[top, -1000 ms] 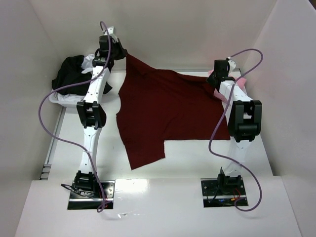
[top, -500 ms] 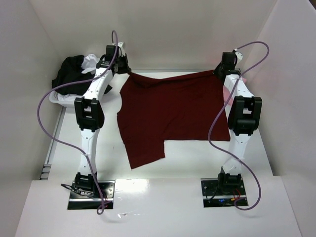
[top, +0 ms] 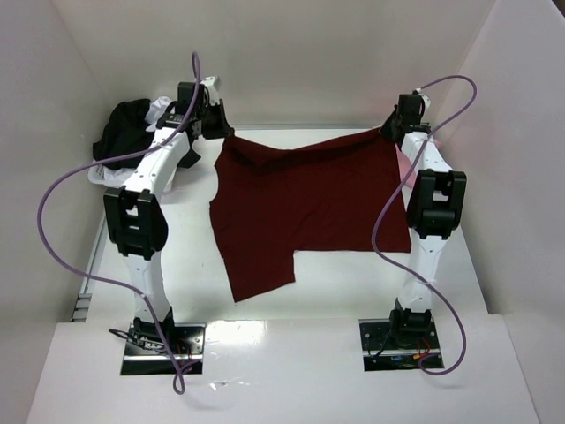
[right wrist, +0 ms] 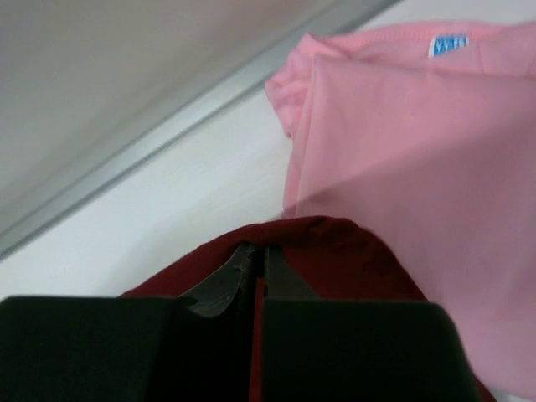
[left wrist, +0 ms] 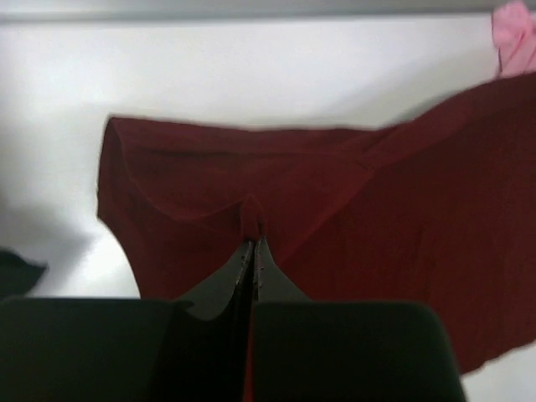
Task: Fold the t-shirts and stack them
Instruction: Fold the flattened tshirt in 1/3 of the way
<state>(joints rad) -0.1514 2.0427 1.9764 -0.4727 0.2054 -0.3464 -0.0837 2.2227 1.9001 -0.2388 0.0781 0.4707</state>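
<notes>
Left wrist view, left gripper (left wrist: 252,243): how do the jaws stand? — M.

Pressed together, with a fold of the dark red t-shirt (left wrist: 377,218) pinched at the tips. The cloth puckers right where they meet. — R.

And outward from there? — M.

Red cloth spreads ahead of the fingertips and off to their right. Its left edge curls over just left of the tips, with bare white table (left wrist: 251,75) beyond. A scrap of the pink t-shirt (left wrist: 515,38) shows at the far right. — R.

Right wrist view, right gripper (right wrist: 254,249)? — M.

Same state: fingers closed, nipping the red shirt's edge. The red cloth humps up just past the tips. The pink shirt lies directly beyond and to the right, with a small blue label at its collar. Whether pink and red touch, cannot tell. — R.

Top view, overall? — M.

Both grippers are at the far side of the table, one at each far corner of the red shirt. Its far edge runs between them, dipping a little in the middle. The rest extends back toward the arm bases, with one flap reaching nearest on the left arm's side. Outboard of the left gripper sits a white bin (top: 108,182) holding a black t-shirt (top: 128,132) and a white one (top: 162,108). — R.
</notes>
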